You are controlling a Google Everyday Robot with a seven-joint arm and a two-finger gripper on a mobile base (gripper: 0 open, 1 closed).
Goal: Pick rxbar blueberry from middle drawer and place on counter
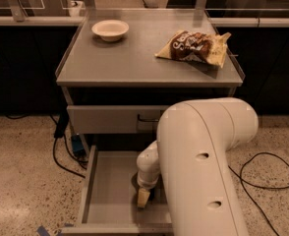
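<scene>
Camera view, looking down: my hand (143, 198) is low inside the open middle drawer (105, 191), near its front and about midway across, just above the flat grey floor. My bulky cream arm (203, 166) fills the lower right and covers the drawer's right side. I cannot tell whether my hand is clenched or released.

The rxbar blueberry I cannot make out for certain. Only a dark sliver (152, 194) shows just right of my hand, against my arm. That is too little to tell which way it points or how its long axis runs.

Above the drawer is a closed grey drawer front (105, 119) with a dark handle (147, 118). The grey tabletop (134, 58) carries a pale bowl (110, 29) at the back left and a crinkled brown-and-cream snack bag (196, 47) at the right, well apart. The floor (21, 181) is speckled beige, with a black cable (262, 181) looping at the right and another beside the cabinet's left side. Dark cabinets stand behind.
</scene>
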